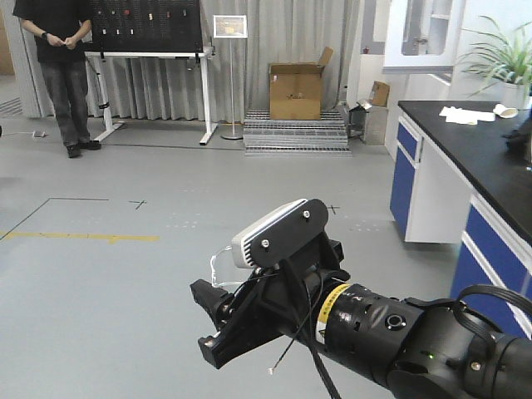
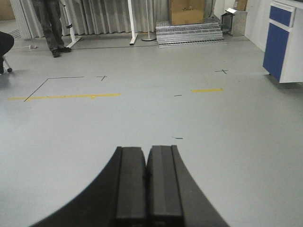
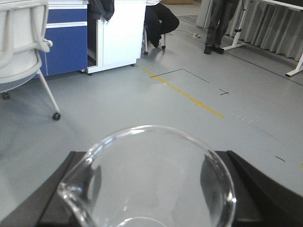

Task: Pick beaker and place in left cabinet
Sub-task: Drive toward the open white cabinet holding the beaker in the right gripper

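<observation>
Two black fingers (image 3: 251,189) of the right gripper (image 1: 214,320) clamp the beaker (image 3: 147,182) from either side, one pressed to each wall just below the rim. The glass rides tipped on its side and looks empty, its mouth facing the wrist camera and its pour spout turned to the lower left of that view. That is a sensible way to carry it, since the rim cannot slip down through the grip. In the front view the arm reaches out low over the bare grey floor (image 1: 125,291), so the beaker hangs in the air, resting on nothing.

The left gripper (image 2: 147,184) has its pads pressed together with nothing between them. It points along the floor and takes no part in the carry.

Further out, blue-fronted counter cupboards (image 1: 490,249) under a black worktop (image 1: 474,150) line the right side. Beyond them, a white unit with a glass-paned door (image 1: 420,33) is probably the left cabinet, though only part of it shows. It stands well apart from the beaker, so the placing is not yet begun.
</observation>
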{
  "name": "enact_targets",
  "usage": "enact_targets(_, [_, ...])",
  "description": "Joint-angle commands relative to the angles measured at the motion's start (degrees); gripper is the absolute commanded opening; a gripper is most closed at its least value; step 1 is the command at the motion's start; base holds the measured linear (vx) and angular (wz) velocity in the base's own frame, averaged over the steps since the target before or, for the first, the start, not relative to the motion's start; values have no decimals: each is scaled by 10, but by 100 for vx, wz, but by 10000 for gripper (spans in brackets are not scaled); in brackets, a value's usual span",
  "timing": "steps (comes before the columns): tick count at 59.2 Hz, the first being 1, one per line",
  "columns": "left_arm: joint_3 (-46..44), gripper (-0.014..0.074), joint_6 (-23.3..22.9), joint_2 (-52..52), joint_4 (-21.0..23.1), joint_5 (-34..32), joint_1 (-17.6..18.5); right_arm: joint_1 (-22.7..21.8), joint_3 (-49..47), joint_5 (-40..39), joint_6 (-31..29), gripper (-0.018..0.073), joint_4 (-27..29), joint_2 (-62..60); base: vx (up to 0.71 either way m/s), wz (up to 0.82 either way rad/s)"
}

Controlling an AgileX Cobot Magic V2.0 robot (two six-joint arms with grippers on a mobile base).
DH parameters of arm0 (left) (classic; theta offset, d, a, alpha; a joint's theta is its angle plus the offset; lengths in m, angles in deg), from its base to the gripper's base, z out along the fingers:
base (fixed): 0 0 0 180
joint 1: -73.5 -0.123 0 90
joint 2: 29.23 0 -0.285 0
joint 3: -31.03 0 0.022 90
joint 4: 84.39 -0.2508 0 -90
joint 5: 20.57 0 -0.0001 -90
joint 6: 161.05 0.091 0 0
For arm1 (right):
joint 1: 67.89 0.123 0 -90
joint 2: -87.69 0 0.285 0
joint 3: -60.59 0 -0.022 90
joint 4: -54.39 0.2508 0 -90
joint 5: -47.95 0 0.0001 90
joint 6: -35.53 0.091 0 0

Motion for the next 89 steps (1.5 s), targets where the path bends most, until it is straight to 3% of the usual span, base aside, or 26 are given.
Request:
enact_targets(1, [-5, 4, -2, -10, 3, -46, 0, -2, -18, -51, -6, 50, 0, -22, 65, 10])
enact_targets(89, [-5, 4, -2, -10, 3, -46, 0, -1, -14, -49, -6, 50, 0, -22, 71, 0])
